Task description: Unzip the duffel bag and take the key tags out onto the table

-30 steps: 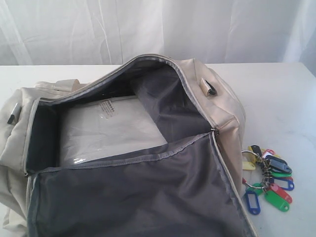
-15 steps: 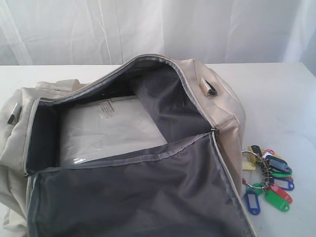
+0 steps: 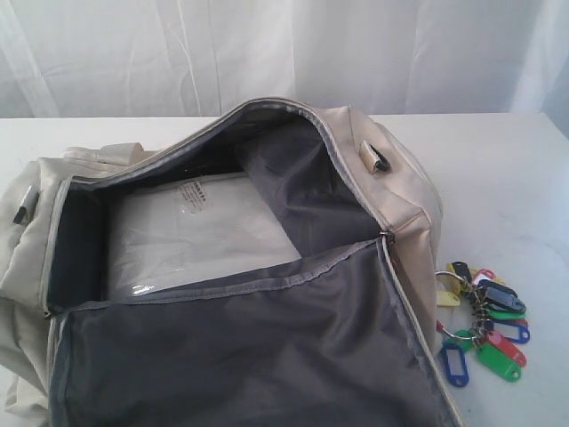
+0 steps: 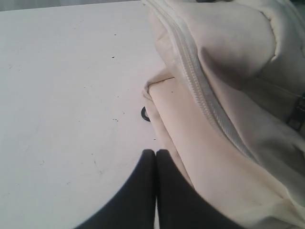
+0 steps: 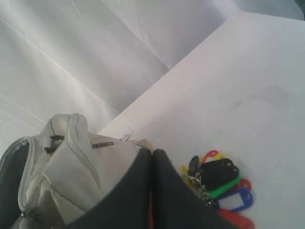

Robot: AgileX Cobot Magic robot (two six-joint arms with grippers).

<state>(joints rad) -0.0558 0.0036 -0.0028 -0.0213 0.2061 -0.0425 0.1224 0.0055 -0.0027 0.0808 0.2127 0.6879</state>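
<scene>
Fingers (image 4: 138,195) of the left gripper (image 4: 155,151) are nearly closed, probably on a thin fold of the bag's fabric, poised where the table meets the bag's cream side. Fingers (image 5: 136,191) of the right gripper (image 5: 152,151) are closed and empty, above the bag's end nearest the tags. The bunch of small plastic key tags in blue, green, red, yellow and black on metal rings (image 3: 484,325) lies on the broad flat white table (image 3: 498,169). It sits outside the large cream fabric duffel bag (image 3: 409,200), just beside the bag's right flank. The bag's main zip stands open, with the dark grey lining flap (image 3: 249,356) folded toward the exterior camera. Judgement: both steps appear done, and the next move calls only for letting go of any fabric and drawing the arms clear without snagging fabric or rings. Inside the bag lies a flat pale packet in clear wrap (image 3: 196,236), no part of the task. A white curtain (image 3: 267,44) hangs behind the table. Nothing seen obstructs a withdrawal.
</scene>
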